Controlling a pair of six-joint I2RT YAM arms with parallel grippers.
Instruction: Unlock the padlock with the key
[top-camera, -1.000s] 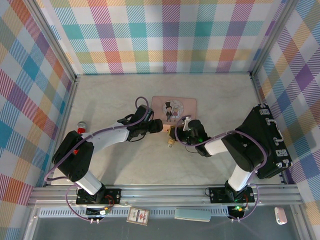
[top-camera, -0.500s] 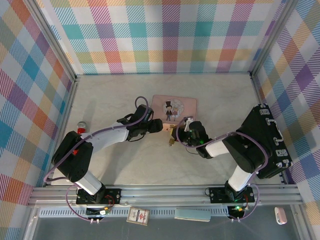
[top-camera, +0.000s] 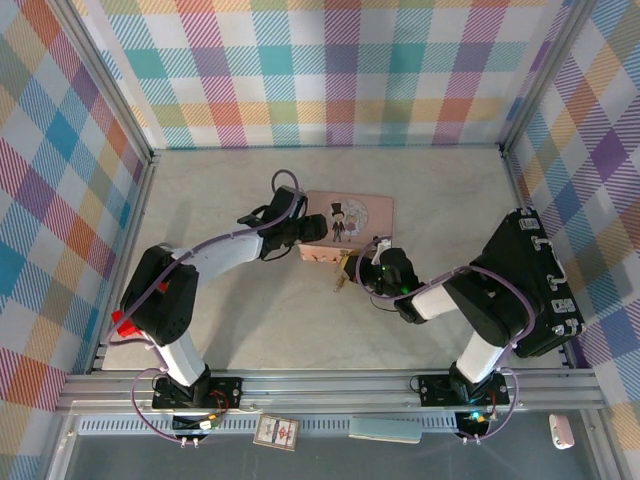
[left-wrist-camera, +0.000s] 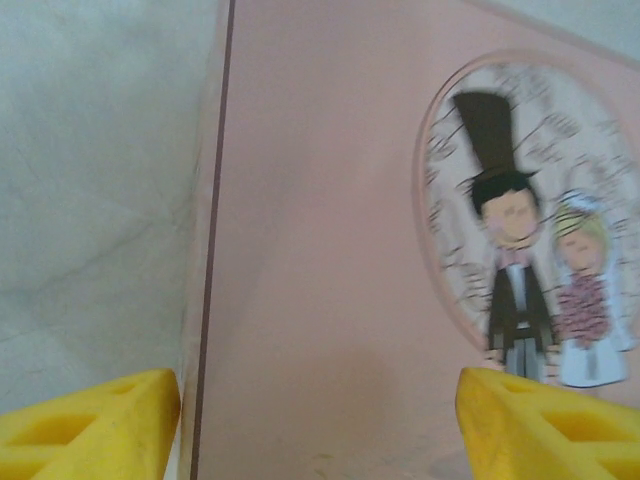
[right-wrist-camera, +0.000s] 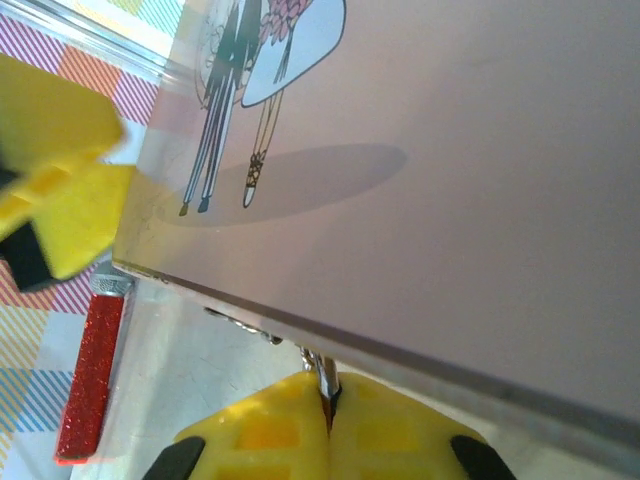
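Observation:
A small brass padlock (top-camera: 341, 283) hangs at the front of the pink tin (top-camera: 365, 212). My right gripper (top-camera: 352, 266) sits beside it at the tin's near edge. In the right wrist view the gripper (right-wrist-camera: 327, 400) is shut on a thin silvery metal piece (right-wrist-camera: 324, 374) that rises to the tin's rim (right-wrist-camera: 400, 345). I cannot tell whether this piece is the key or the shackle. My left gripper (top-camera: 312, 228) hovers open over the tin's left edge (left-wrist-camera: 205, 300), with nothing between its yellow fingers (left-wrist-camera: 90, 425).
A red cylinder-handled tool (right-wrist-camera: 92, 375) lies on the table to the left of the tin. The enclosure's plaid walls (top-camera: 320, 70) ring the table. Small metal links (right-wrist-camera: 240, 325) hang under the tin's near rim.
The right gripper has shut on the silvery piece at the tin's edge. The left arm has swung toward the back, bringing its open gripper over the tin's left edge.

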